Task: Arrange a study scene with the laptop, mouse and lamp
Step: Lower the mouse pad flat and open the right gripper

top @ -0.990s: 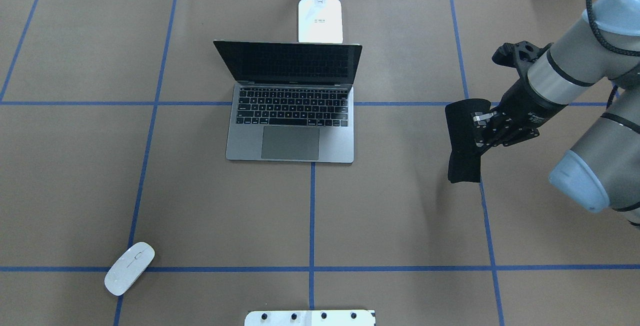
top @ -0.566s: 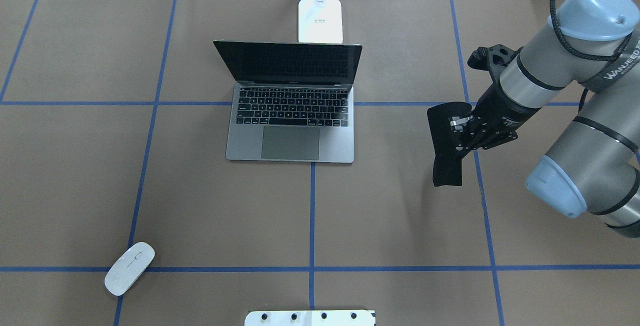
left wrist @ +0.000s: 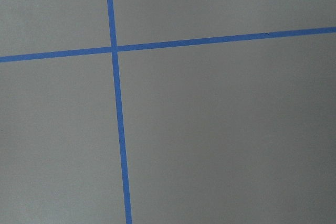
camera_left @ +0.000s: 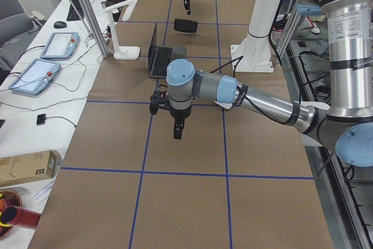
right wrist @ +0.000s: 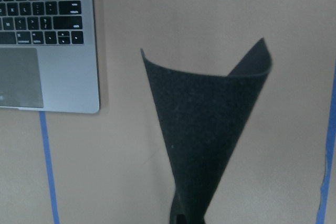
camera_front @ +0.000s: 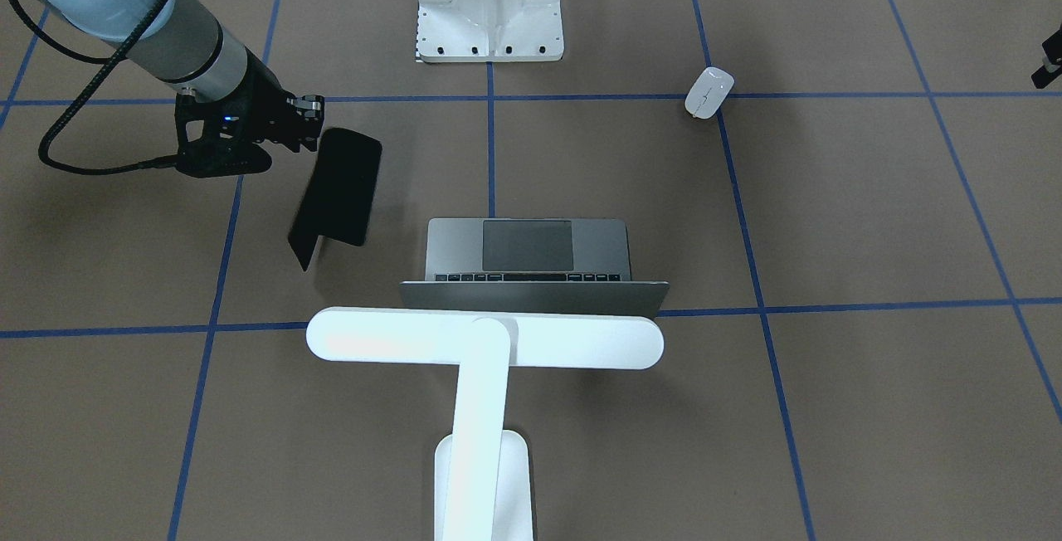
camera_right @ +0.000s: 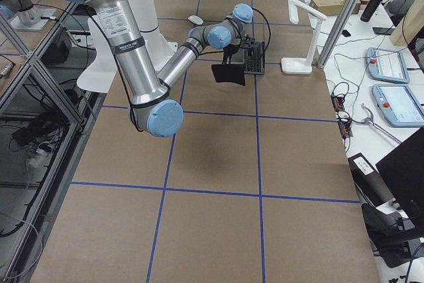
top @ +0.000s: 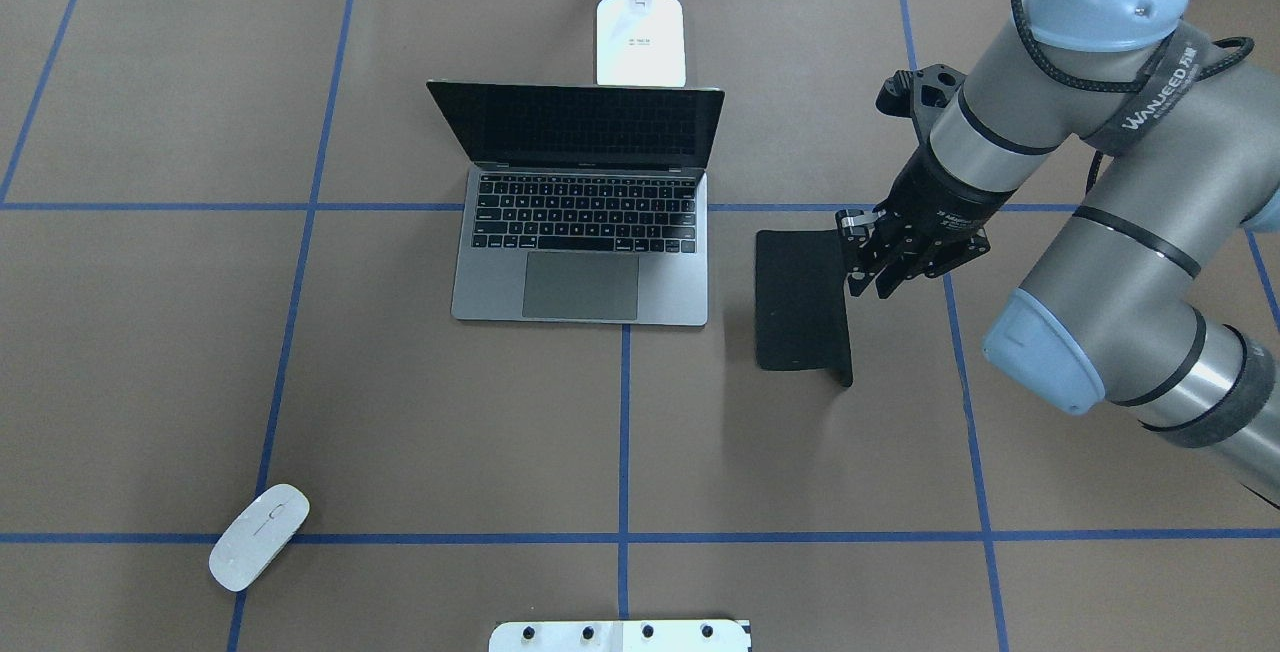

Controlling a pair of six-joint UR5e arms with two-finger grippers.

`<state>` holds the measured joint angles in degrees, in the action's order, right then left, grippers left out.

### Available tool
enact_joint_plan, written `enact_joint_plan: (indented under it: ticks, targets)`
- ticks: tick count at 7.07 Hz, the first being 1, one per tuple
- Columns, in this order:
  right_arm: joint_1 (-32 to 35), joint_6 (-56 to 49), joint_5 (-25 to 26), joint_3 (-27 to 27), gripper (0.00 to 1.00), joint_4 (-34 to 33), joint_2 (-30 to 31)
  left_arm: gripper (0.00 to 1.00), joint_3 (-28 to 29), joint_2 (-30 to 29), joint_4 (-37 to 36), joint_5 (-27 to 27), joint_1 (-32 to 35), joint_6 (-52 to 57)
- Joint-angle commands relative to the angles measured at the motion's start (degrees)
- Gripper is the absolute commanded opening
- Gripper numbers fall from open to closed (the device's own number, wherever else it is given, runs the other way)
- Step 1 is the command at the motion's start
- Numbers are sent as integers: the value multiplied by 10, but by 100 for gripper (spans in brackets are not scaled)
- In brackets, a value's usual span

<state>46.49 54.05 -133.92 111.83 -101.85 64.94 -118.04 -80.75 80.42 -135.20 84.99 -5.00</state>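
My right gripper [top: 855, 252] has just let go of the limp black mat [top: 798, 300], so I worry its sagging end curls under or catches the laptop [top: 580, 285] as it lands

Right gripper [camera_front: 311, 122] has just released black mat [camera_front: 336, 184]. Mat bent, falling away from gripper; contact with table [camera_front: 830, 408] unclear. Laptop [camera_front: 531, 246] open, just beyond mat from gripper. Lamp [camera_front: 485, 340] bar past laptop lid, farther from gripper. Mouse [camera_front: 708, 92] well apart from gripper, beyond laptop.
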Motion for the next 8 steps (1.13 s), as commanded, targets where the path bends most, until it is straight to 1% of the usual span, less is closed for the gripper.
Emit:
enact_joint_plan:
  ticks: [1,3,5,6,8]
  targets:
    - [-2,0,6,1,100,-3,-3,99,0,1,0,-1,1,0]
    - [10,-2,5,0,100,-3,2,99,0,0,-7,-1,0,-1]
    - [27,-10,2,-6,100,-3,18,99,1,-16,-34,-1,0,-10]
    - [33,-20,1,-7,100,-3,29,99,-2,-38,-55,-1,0,-34]
    - [47,-47,1,-29,100,-3,43,99,-7,-69,-57,-2,-1,-117]
